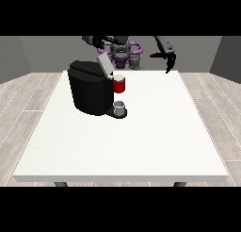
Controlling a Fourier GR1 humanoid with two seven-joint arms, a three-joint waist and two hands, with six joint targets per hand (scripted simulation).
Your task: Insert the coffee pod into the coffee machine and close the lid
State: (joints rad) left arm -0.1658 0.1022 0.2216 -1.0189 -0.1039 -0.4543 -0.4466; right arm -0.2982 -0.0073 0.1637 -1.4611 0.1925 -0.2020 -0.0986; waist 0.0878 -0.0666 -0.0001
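The hand at the view's right [168, 56] hangs above the far right corner of the white table [141, 136], and it touches nothing; its fingers point down and look relaxed and spread, with nothing between them. The hand at the view's left [97, 41] is seen only partly, above and behind the coffee machine [89, 89], and I cannot tell how its fingers lie or whether it holds something. The coffee machine is a black, blocky body that stands on the left half of the table, toward the far edge. Its grey lid [105, 64] is open and tilted up, with its long axis leaning from the upper left down to the lower right. Just beside the front of the machine, under the lid, there is the red pod holder [119, 85] with a pale top. Below it a small grey cup [120, 106] stands upright on the machine's dark base. The coffee pod itself I cannot make out separately.
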